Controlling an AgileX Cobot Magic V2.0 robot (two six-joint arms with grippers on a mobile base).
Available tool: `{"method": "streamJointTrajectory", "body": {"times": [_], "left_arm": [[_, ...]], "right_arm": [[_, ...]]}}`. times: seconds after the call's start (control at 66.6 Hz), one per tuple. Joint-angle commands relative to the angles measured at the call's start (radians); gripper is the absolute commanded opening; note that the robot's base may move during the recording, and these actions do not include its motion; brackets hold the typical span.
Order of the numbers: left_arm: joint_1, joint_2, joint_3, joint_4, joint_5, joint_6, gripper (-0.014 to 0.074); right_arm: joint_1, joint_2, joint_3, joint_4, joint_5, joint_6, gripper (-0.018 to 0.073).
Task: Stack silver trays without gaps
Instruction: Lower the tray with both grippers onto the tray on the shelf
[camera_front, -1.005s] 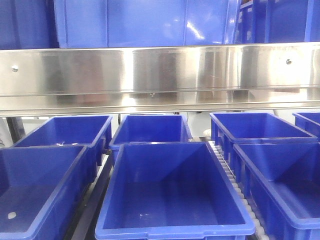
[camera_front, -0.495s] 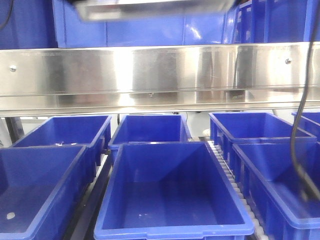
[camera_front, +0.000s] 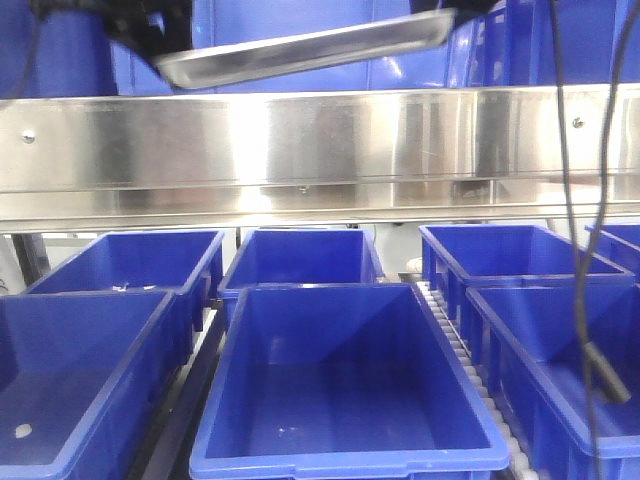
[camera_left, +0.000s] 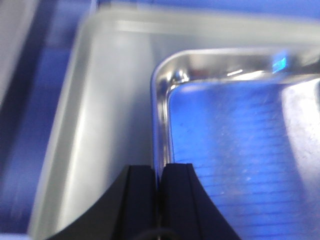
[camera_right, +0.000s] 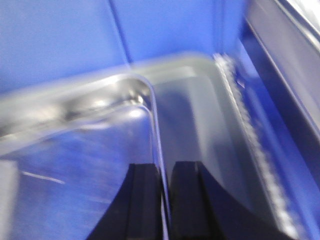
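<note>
My left pincer (camera_left: 157, 172) and right pincer (camera_right: 167, 172) each clamp a rim of the silver tray (camera_front: 300, 48), airborne, tilted, over what looks like a second tray (camera_left: 105, 125). Nesting remains undone.

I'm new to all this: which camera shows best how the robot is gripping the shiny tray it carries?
The left wrist view: the left gripper pinches the carried tray by its rim, sharply seen. The right wrist view shows the right gripper likewise, but blurred. The front view shows only the tilted tray from below.
</note>
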Motion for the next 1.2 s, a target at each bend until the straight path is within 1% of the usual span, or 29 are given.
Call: {"method": "streamJointTrajectory", "body": {"times": [0.0, 0.075, 0.195, 0.24, 0.315, 0.405, 0.51, 0.63, 0.705, 0.81, 0.9, 0.945, 1.02, 1.095, 1.125, 1.155, 1.185], "left_arm": [[-0.023, -0.012, -0.017, -0.068, -0.109, -0.001, 0.0035], [-0.023, -0.012, -0.017, -0.059, -0.124, -0.001, 0.0102], [-0.021, -0.012, -0.017, -0.043, -0.133, -0.001, 0.0206], [-0.017, -0.012, -0.017, -0.042, -0.134, -0.001, 0.0243], [-0.008, -0.012, -0.017, -0.042, -0.134, -0.003, 0.0272], [0.013, -0.012, -0.017, -0.042, -0.124, -0.003, 0.0280], [0.036, -0.012, -0.017, -0.042, -0.111, -0.003, 0.0280], [0.057, -0.012, -0.017, -0.038, -0.094, -0.003, 0.0280], [0.062, -0.012, -0.017, -0.012, -0.083, -0.003, 0.0278], [0.064, -0.012, -0.017, -0.005, -0.072, -0.003, 0.0277], [0.063, -0.012, -0.017, -0.010, -0.068, -0.003, 0.0269], [0.061, -0.014, -0.017, -0.016, -0.067, -0.003, 0.0234], [0.061, -0.026, -0.017, -0.029, -0.061, -0.003, 0.0109], [0.056, -0.048, -0.017, -0.029, -0.061, -0.003, -0.0033], [0.056, -0.055, -0.017, -0.029, -0.061, -0.001, -0.0031], [0.056, -0.065, -0.017, -0.029, -0.061, -0.001, -0.0008], [0.056, -0.074, -0.017, -0.029, -0.060, -0.001, 0.0000]], "right_arm": [[0.009, -0.005, -0.017, 0.021, -0.136, -0.004, 0.0013], [0.008, -0.005, -0.017, 0.021, -0.138, -0.004, 0.0057], [0.008, 0.002, -0.017, 0.021, -0.140, -0.004, 0.0170], [0.008, 0.004, -0.017, 0.021, -0.136, -0.004, 0.0196], [0.008, 0.012, -0.017, 0.021, -0.122, -0.004, 0.0230], [0.008, 0.017, -0.017, 0.019, -0.108, -0.004, 0.0253], [0.008, 0.017, -0.017, -0.017, -0.087, -0.004, 0.0282], [0.008, 0.017, -0.017, -0.030, -0.060, -0.004, 0.0305], [0.008, 0.017, -0.017, -0.040, -0.052, -0.004, 0.0311], [0.008, 0.017, -0.017, -0.042, -0.047, -0.004, 0.0311], [0.008, 0.017, -0.017, -0.042, -0.047, -0.004, 0.0305], [0.008, 0.011, -0.017, -0.042, -0.047, -0.004, 0.0284], [0.008, -0.005, -0.017, -0.042, -0.045, -0.004, 0.0187], [0.010, -0.032, -0.017, -0.042, -0.050, -0.004, 0.0062], [0.010, -0.042, -0.017, -0.042, -0.050, -0.004, 0.0020], [0.010, -0.054, -0.017, -0.042, -0.050, -0.004, -0.0015], [0.011, -0.065, -0.017, -0.042, -0.052, -0.004, -0.0020]]}}
